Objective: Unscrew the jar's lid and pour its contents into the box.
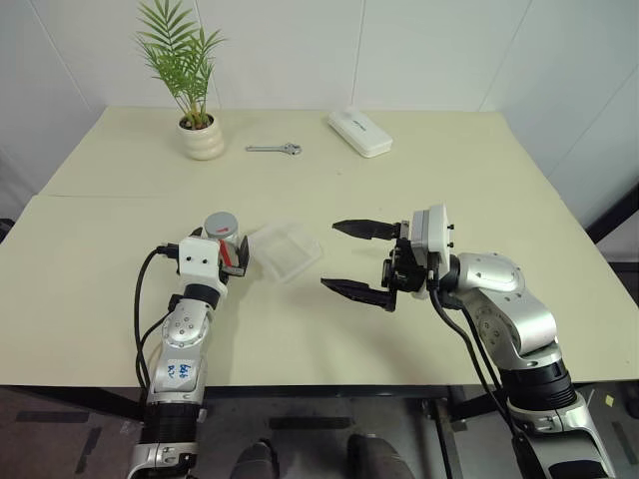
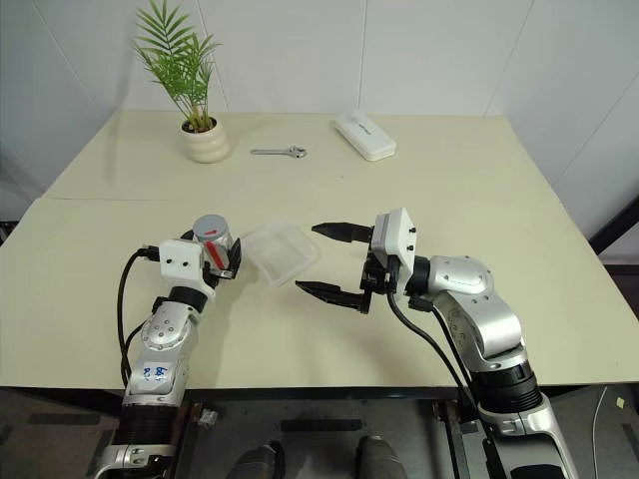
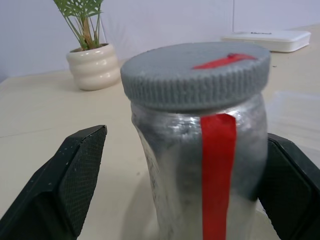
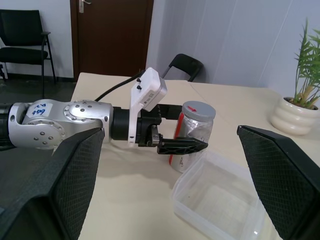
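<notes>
The capped jar (image 1: pixel 226 242) is bracketed by the wide-open left gripper (image 4: pixel 175 142) for holding; the right gripper (image 1: pixel 357 259), spread and empty, is poised beside the box (image 1: pixel 288 249), presumably for the lid (image 3: pixel 196 74).

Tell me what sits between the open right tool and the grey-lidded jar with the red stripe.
The shallow clear plastic box lies on the table between the right tool and the jar, seen in both eye views.
</notes>
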`<act>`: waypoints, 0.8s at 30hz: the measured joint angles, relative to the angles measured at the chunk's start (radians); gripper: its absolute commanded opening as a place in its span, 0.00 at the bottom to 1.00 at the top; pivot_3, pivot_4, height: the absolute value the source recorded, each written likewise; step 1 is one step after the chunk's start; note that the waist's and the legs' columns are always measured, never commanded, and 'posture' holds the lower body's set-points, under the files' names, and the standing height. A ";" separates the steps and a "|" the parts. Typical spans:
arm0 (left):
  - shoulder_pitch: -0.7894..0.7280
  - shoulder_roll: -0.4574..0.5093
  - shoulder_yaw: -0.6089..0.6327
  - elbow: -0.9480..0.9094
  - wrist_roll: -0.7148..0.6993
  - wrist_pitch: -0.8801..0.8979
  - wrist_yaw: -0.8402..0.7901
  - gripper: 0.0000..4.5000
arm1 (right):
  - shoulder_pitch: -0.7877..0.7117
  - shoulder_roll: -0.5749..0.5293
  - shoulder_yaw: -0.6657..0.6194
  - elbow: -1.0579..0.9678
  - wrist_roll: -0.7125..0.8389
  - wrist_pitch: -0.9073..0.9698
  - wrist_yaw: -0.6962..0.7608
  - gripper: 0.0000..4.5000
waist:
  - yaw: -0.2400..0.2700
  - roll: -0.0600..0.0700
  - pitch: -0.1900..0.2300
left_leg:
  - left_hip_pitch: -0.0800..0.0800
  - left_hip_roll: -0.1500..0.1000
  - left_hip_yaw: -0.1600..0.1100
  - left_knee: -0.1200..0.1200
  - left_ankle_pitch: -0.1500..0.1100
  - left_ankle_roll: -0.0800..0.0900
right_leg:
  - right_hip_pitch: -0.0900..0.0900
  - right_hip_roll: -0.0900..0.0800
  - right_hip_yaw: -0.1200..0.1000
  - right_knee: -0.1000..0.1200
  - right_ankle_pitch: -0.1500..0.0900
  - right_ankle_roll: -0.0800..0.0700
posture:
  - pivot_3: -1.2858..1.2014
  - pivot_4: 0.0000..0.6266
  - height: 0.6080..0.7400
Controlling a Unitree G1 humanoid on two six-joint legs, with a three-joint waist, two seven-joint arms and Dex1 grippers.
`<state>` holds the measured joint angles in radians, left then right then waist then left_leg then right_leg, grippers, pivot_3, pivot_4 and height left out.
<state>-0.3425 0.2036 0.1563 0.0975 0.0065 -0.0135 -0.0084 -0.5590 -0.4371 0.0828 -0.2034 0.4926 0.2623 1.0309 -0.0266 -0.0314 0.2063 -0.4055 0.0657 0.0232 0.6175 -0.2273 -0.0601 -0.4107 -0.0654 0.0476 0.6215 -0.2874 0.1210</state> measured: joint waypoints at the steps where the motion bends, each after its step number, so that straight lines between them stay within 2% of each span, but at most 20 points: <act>1: -0.003 0.000 0.000 0.008 0.000 -0.004 0.002 1.00 | 0.000 0.001 0.000 0.000 0.000 0.000 -0.002 1.00 | 0.000 0.000 0.000 | 0.000 0.000 0.000 0.000 0.000 0.000 | 0.000 0.000 0.000 0.000 0.000 0.000 | 0.52 0.24 1.00; 4: -0.013 -0.005 -0.001 0.033 0.001 -0.009 0.010 0.87 | 0.000 0.003 0.000 0.000 -0.001 0.000 -0.008 1.00 | 0.001 0.000 0.000 | 0.000 0.000 0.000 0.000 0.000 0.000 | 0.000 0.000 0.000 0.000 0.000 0.000 | 0.52 0.24 1.00; 10: -0.013 -0.009 -0.008 0.035 -0.001 -0.010 0.015 0.45 | 0.000 0.003 0.000 0.000 -0.004 0.000 -0.015 1.00 | 0.000 0.000 0.000 | 0.000 0.000 0.000 0.000 0.000 0.000 | 0.000 0.000 0.000 0.000 0.000 0.000 | 0.52 0.24 1.00; 16: -0.012 -0.019 -0.002 0.035 -0.011 -0.023 0.017 0.43 | 0.000 0.014 0.000 0.000 -0.010 -0.002 -0.015 1.00 | 0.000 0.000 0.000 | 0.000 0.000 0.000 0.000 0.000 0.000 | 0.000 0.000 0.000 0.000 0.000 0.000 | 0.52 0.24 1.00; 20: -0.009 -0.022 0.045 0.014 -0.061 -0.067 0.014 0.43 | 0.000 0.024 0.009 0.004 -0.008 -0.001 -0.011 1.00 | -0.002 0.000 0.000 | 0.000 0.000 0.000 0.000 0.000 0.000 | 0.000 0.000 0.000 0.000 0.000 0.000 | 0.52 0.24 1.00; 24: 0.011 0.058 0.103 -0.088 -0.146 -0.053 -0.063 0.43 | 0.001 0.039 0.019 0.003 0.000 0.005 -0.014 1.00 | -0.002 0.000 0.000 | 0.000 0.001 0.000 -0.001 0.000 -0.001 | -0.001 0.001 0.000 0.000 0.000 0.000 | 0.52 0.24 1.00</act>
<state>-0.3314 0.2612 0.2591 0.0097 -0.1395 -0.0668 -0.0709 -0.5585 -0.3982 0.1017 -0.2003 0.4921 0.2674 1.0167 -0.0284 -0.0315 0.2063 -0.4055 0.0666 0.0233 0.6161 -0.2273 -0.0606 -0.4115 -0.0644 0.0476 0.6216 -0.2875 0.1207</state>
